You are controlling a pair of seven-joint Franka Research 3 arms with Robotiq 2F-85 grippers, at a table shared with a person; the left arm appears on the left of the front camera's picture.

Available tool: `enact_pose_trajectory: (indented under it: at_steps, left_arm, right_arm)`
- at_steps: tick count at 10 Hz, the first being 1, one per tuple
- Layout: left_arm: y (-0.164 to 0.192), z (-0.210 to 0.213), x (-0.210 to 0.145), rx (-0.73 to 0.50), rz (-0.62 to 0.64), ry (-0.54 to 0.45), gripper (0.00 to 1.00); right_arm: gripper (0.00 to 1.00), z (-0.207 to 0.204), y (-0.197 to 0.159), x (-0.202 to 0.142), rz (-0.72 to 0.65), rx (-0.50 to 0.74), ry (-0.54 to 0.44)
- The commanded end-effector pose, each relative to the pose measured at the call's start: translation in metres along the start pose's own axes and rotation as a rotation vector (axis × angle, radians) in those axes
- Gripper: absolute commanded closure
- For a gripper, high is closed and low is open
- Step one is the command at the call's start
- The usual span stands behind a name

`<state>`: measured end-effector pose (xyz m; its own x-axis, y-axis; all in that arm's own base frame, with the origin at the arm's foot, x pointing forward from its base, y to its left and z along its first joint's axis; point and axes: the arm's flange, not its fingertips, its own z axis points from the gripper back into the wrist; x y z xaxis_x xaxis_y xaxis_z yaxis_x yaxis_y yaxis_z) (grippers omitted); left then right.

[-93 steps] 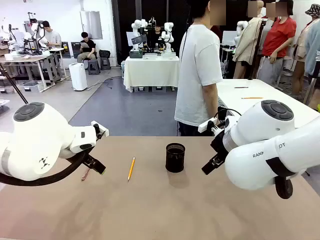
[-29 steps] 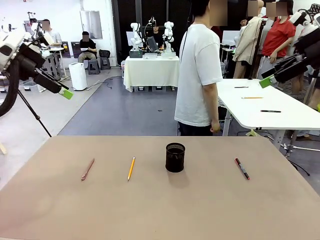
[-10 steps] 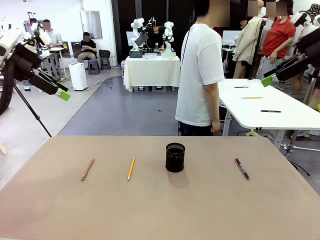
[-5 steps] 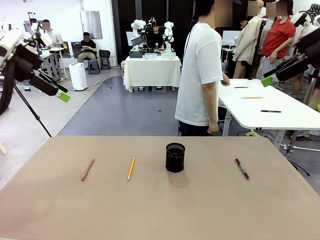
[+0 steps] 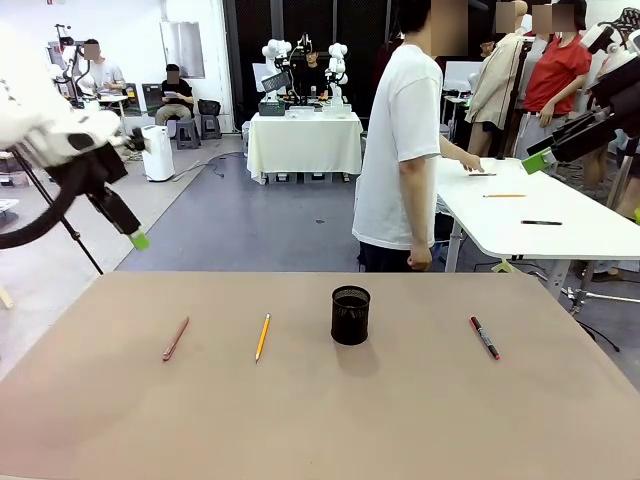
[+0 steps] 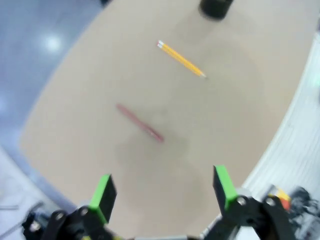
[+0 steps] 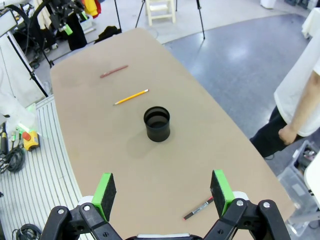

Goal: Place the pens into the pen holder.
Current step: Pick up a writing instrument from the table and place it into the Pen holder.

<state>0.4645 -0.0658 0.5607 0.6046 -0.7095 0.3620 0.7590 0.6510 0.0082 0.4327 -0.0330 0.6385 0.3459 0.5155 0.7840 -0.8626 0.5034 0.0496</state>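
Tan table [image 5: 400, 420], blk mesh pen holder [image 5: 350, 315], yellow pencil [image 5: 262, 337]

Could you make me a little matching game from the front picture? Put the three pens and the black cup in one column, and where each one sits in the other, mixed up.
Things:
1. pencil
2. pink pen
3. marker
4. holder

Places:
A. in the middle, standing upright
B. farthest left, lying flat
C. alone on the right side
D. just left of the holder

Pairs: 1-D, 2-B, 3-C, 4-A
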Motion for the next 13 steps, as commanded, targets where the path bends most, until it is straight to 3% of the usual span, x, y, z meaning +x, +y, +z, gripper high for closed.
enact_pose_trajectory:
  at_steps: [1,4,5,6,11,13]
  left_arm:
    - [-0.013,-0.028,0.013,0.02,0.096,0.091,0.0]
    - [-0.022,-0.074,0.031,0.161,0.171,0.166,0.0]
    - [-0.022,-0.075,0.036,0.106,0.156,0.076,0.0]
    - [-0.023,-0.072,0.028,0.1,0.146,0.144,0.0]
    - [-0.024,-0.076,0.031,0.103,0.157,0.14,0.0]
    - [-0.035,-0.107,0.062,0.182,0.275,0.212,0.0]
  right_arm:
    - [0.0,-0.001,0.001,0.0,0.004,0.003,-0.009]
    - [0.0,-0.001,0.001,0.0,0.004,0.003,-0.009]
    - [0.0,-0.001,0.001,0.0,0.004,0.003,-0.009]
    - [0.0,-0.001,0.001,0.0,0.004,0.003,-0.009]
    - [0.0,-0.001,0.001,0.0,0.004,0.003,-0.009]
    - [0.0,-0.001,0.001,0.0,0.004,0.003,-0.009]
